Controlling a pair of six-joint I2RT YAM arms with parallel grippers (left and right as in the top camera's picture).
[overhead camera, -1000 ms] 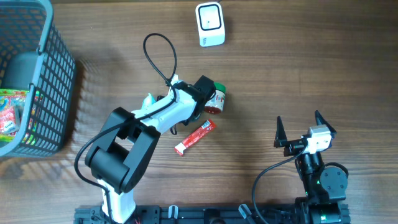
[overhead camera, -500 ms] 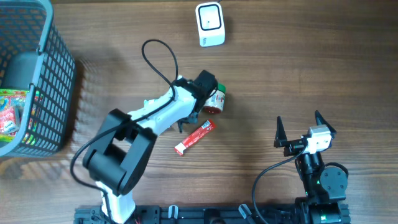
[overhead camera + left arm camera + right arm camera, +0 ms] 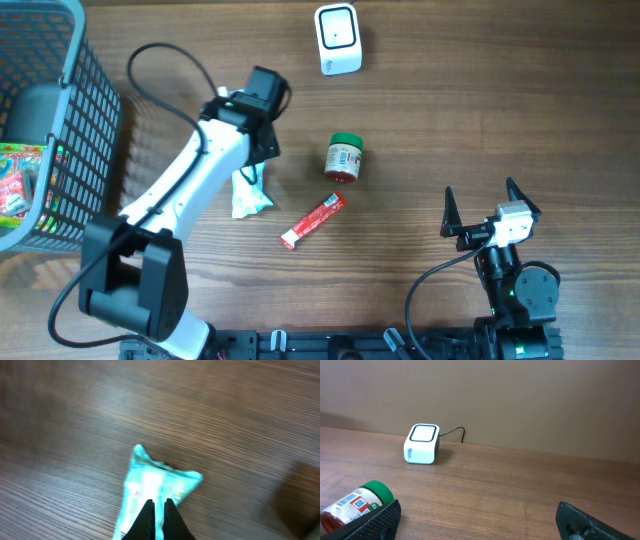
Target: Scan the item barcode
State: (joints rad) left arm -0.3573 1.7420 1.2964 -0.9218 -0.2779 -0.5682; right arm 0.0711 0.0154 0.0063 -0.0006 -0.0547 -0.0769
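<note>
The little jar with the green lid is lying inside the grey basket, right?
Not quite. The jar with the green lid is not inside the grey basket. It is lying on the table, close to the red packet. The overhead view shows this.

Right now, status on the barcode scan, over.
Left fingers shut over pale packet, hold unclear. Right fingers open, idle. Scanner unobstructed; jar and red sachet lie loose nearby.

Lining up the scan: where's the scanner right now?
Overhead, the white barcode scanner stands near the middle of the table's far edge, beyond the green-lidded jar.
</note>
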